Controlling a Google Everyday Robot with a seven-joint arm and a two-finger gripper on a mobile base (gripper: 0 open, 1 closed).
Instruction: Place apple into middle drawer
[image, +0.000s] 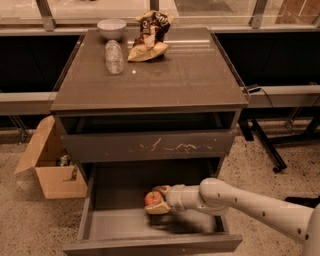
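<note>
While the tool (159, 203) sat inside the open middle drawer (125, 246), its arm entering from the right | tool clamped on the apple (152, 198) | apple within the drawer, near mid-floor | bag (149, 39), bottle (114, 56) and bowl (111, 28) at counter's (190, 75) back left.

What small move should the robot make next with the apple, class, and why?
Probably lower the apple straight down a little. The gripper holds the apple well inside the open middle drawer, past its front panel, but the fruit seems to hang just above the bottom rather than rest on it, so letting go now might make it roll.
</note>
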